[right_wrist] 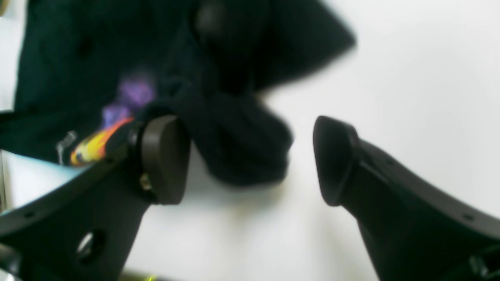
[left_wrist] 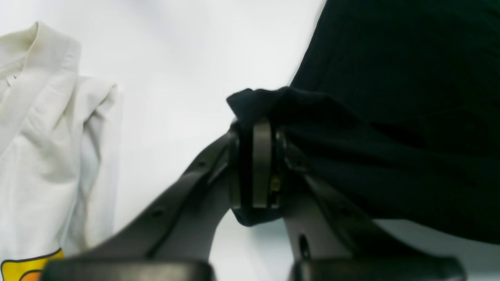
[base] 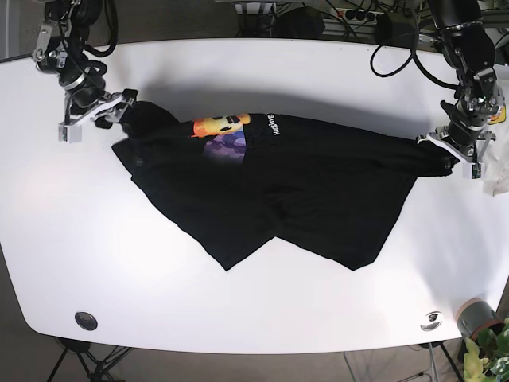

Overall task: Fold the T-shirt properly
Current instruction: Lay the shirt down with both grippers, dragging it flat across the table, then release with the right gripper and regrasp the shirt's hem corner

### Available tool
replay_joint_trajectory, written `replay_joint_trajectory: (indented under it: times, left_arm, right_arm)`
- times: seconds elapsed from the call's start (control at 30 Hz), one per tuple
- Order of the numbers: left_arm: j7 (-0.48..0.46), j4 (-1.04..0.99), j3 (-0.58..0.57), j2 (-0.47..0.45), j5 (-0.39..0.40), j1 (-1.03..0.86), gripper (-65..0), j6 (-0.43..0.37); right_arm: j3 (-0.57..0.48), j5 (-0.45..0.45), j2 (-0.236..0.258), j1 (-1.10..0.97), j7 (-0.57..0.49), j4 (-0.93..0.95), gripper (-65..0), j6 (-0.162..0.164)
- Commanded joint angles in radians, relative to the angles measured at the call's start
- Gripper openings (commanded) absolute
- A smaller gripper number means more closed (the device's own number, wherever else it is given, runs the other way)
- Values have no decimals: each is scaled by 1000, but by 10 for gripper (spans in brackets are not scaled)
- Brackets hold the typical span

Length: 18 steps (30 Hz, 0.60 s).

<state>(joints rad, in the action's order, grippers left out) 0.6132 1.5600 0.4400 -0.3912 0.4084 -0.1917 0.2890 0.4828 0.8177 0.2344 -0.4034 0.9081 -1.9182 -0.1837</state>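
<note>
Lying spread across the middle of the white worktop (base: 64,239): the black T-shirt (base: 302,199), stretched between the two side edges, its printed graphic (base: 223,131) toward the far edge and a sleeve and a corner of the lower hem pointing at the near edge in two uneven peaks. Pinching a bunched corner of the cloth near one side edge: the left gripper (left_wrist: 258,164), pads pressed together with fabric squeezed between them. Hovering by the opposite far corner: the right gripper (right_wrist: 250,160), fingers spread wide, a fold of black cloth lying loose between them but not clamped. Resting at the left arm's edge of the worktop: a white garment (left_wrist: 50,140), just beside the pinched corner.

Likely trouble from here: pulling on one held corner alone, dragging the shirt askew; closing the open fingers on a thick bunch instead of a single edge, spoiling the fold; snagging the neighbouring white garment.
</note>
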Motion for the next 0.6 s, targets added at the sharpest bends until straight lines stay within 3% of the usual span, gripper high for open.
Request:
replay_joint_trajectory:
  times: [0.0,0.17,0.3,0.57]
  left_arm:
    - [-22,17,10,-22,5,10,-650,-3]
    - [-22,13,10,-22,5,10,-650,-3]
    - [-22,18,10,-22,5,10,-650,-3]
    - [-22,18,10,-21,5,10,-650,-3]
  right_arm:
    - [35,21,27,16,-24,-33,-184,-4]
    - [41,151,87,45,-8,-45,-184,-60]
    - [38,233,104,91,19,-45,-184,-69]
    - [35,228,102,153,44,-33,-184,-76]
